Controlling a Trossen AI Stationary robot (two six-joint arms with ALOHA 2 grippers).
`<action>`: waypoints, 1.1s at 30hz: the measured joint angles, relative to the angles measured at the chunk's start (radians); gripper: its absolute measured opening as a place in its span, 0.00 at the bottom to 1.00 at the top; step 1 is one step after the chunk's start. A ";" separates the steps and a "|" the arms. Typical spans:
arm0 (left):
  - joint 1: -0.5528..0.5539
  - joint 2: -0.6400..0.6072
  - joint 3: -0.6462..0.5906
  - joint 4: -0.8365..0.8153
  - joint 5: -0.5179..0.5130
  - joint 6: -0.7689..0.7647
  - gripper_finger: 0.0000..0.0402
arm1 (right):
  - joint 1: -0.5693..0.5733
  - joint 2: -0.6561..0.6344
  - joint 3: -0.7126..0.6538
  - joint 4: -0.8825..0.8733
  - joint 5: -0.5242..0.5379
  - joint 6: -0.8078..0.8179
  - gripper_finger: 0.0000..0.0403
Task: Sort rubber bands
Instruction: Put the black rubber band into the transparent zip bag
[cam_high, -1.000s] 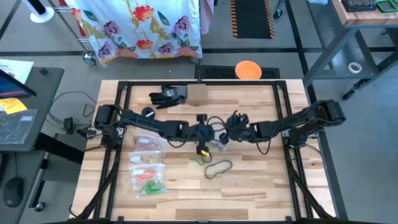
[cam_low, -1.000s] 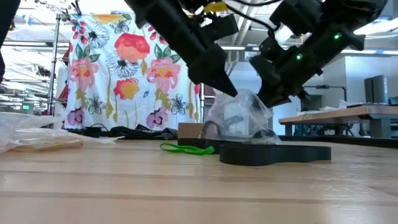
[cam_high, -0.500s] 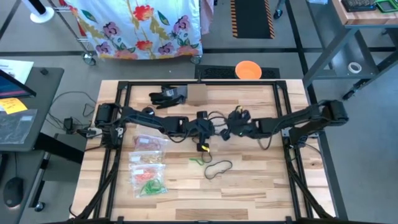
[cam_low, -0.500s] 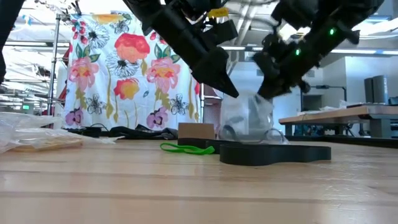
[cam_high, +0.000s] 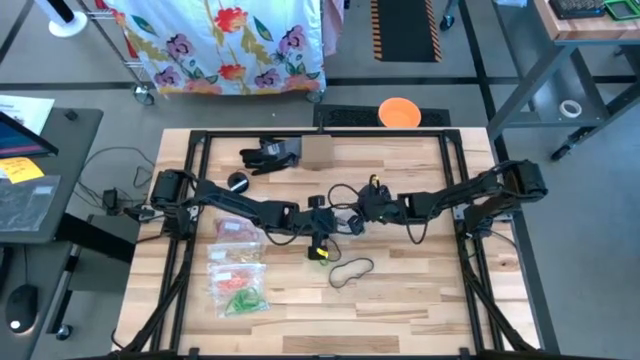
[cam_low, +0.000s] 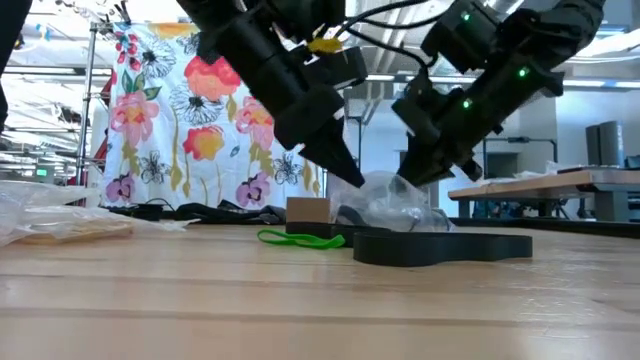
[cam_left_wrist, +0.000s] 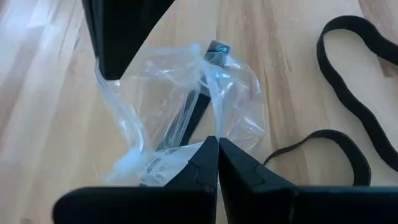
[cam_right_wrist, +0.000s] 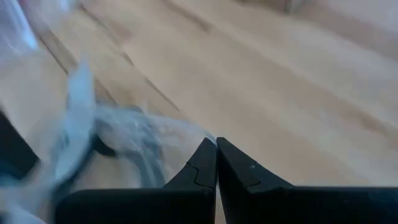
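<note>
Both grippers, left gripper (cam_low: 352, 181) and right gripper (cam_low: 405, 181), pinch opposite edges of 1 clear bag (cam_low: 392, 203) holding dark rubber bands (cam_left_wrist: 180, 121) just above the wooden surface (cam_low: 300, 300), mid-table.

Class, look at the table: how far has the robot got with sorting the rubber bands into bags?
Done: three filled bags lie in a column at the table's left, holding reddish, orange and green bands. In hand: both grippers, left and right, are shut on a clear bag at mid-table with dark bands inside. Left: a green band and black loops lie loose on the wood.
</note>
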 joint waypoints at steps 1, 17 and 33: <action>-0.005 0.000 -0.010 0.015 0.000 -0.012 0.00 | 0.000 -0.007 0.000 0.001 -0.017 -0.001 0.00; -0.052 0.000 -0.020 0.021 0.013 -0.082 0.02 | 0.020 -0.022 0.000 0.010 -0.123 -0.001 0.00; -0.074 -0.094 -0.020 -0.117 -0.110 -0.082 0.37 | 0.019 -0.022 0.000 0.003 -0.113 -0.005 0.00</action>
